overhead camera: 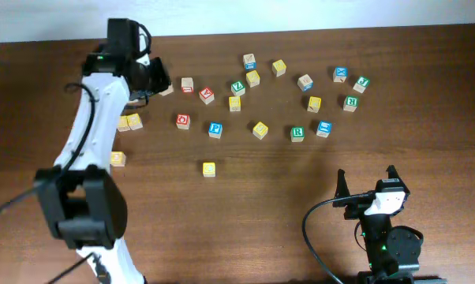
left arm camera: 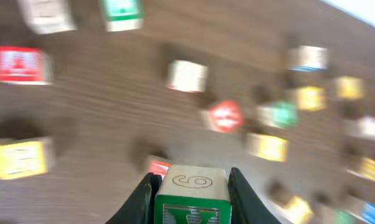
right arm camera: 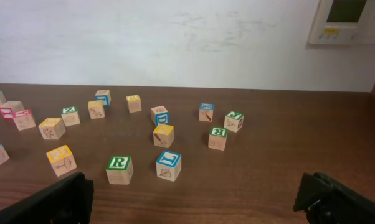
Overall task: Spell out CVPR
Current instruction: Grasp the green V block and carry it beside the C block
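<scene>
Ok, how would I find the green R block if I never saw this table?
Start from the right end effector and look ahead. In the nearest row of cubes, the green R cube sits just left of a blue-topped cube. Another green-topped cube stands farther back, so choose the nearer one.

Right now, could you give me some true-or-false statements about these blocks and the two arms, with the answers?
1. The left jaws grip the V cube. True.
2. The right jaws hold a cube. False: they stand open and empty.
3. The R cube is stacked on another cube. False: it sits on the table, beside a blue-edged cube.
4. A yellow cube sits apart from the rest. True.
</scene>
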`<state>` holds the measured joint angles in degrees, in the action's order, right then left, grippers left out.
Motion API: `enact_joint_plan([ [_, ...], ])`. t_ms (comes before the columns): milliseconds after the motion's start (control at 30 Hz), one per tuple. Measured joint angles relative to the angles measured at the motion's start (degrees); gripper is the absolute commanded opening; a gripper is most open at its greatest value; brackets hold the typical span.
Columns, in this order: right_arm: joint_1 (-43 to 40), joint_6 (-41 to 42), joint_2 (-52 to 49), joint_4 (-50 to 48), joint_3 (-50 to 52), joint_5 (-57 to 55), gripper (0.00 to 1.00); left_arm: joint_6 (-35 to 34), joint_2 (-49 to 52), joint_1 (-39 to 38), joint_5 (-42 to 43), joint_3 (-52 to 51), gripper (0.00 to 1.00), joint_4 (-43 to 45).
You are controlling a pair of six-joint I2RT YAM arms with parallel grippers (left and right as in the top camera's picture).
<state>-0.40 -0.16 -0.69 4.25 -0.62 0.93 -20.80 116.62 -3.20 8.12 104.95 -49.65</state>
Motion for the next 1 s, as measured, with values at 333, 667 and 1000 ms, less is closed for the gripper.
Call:
enact_joint_plan([
  [333, 0.0, 0.0, 0.04, 0.0, 0.0, 0.0, 0.98, -6.62, -3.72, -28.06, 2.58, -6.03, 0.19, -21.18],
  [667, 0.0, 0.0, 0.0, 0.0, 0.0, 0.0, 0.98, -19.8, -3.63, -35.28, -20.2, -24.5, 0.24, -1.4],
  [1000, 0.0, -0.02, 0.0, 0.0, 0.0, 0.0, 0.98, -20.26, -3.63, -35.28, -23.06, -29.97, 0.27, 5.38],
])
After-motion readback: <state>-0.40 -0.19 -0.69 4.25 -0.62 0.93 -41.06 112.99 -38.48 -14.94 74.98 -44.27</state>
